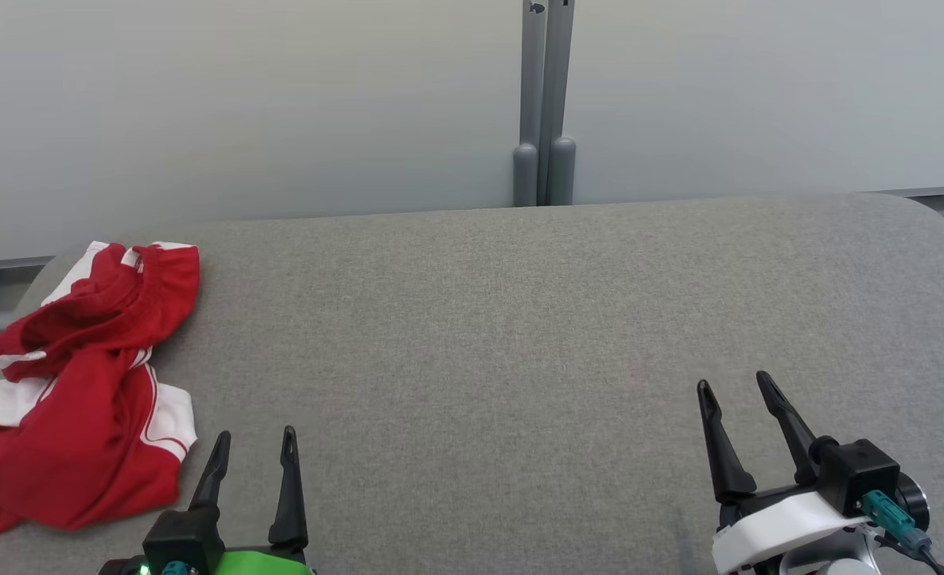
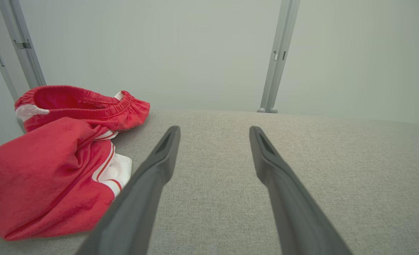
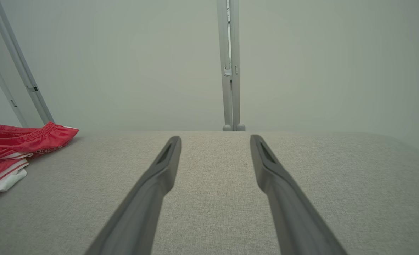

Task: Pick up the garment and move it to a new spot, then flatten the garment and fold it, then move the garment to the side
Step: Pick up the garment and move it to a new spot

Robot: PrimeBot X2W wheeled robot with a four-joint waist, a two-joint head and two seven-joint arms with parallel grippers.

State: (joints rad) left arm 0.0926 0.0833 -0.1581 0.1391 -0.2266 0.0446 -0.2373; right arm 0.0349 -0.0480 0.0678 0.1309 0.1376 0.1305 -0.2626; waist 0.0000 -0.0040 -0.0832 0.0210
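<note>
The left end effector [image 1: 256, 433] has its two dark fingers spread wide apart with nothing between them. The tips point away from the robot, and bare grey cloth shows in the gap in the left wrist view. The right end effector [image 1: 734, 380] is likewise parted and empty, its fingers leaning slightly to its left. Both hang low over the near part of the tabletop [image 1: 480, 319]; the fingers do not touch the surface.

The garment [image 1: 81, 447] lies just beside the left end effector, on its left and reaching forward past its fingertips, not touching them. It is a crumpled red heap with white panels and thin white piping. A gathered elastic waistband stands open at the end farthest from the end effector. It sits near the tabletop's left edge, well apart from the right end effector, far off to that one's left.

Ahead of both end effectors the grey fabric-covered tabletop runs to a rounded far edge. Beyond it, between the two and nearer the right one's line, two grey posts [image 1: 544, 120] rise side by side against a pale wall [image 1: 280, 104].
</note>
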